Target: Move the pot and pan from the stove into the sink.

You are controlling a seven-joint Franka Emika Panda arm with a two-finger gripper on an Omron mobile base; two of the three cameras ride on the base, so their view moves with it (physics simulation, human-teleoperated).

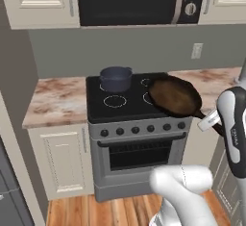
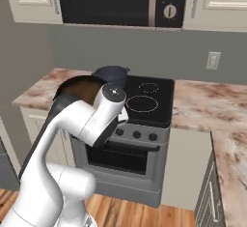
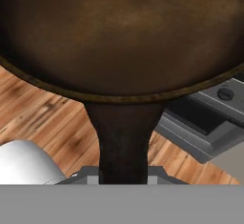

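The pan (image 1: 175, 96), shallow with a brownish inside, hangs tilted over the stove's front right corner. My gripper (image 1: 212, 120) is shut on its long dark handle (image 3: 123, 137), which runs down between the fingers in the hand view. In the right base view the pan (image 2: 77, 89) shows partly behind my arm. The dark blue-grey pot (image 1: 116, 78) stands on the back left burner of the stove (image 1: 126, 108), apart from the pan; it also shows behind my wrist as the pot (image 2: 114, 74). The sink is out of view.
Marble counters flank the stove on the left (image 1: 57, 100) and right (image 2: 202, 105). A microwave (image 1: 134, 1) hangs above, with a wall outlet (image 1: 196, 51) behind. The oven front with knobs (image 1: 139, 130) and a wooden floor (image 3: 43, 118) lie below the pan.
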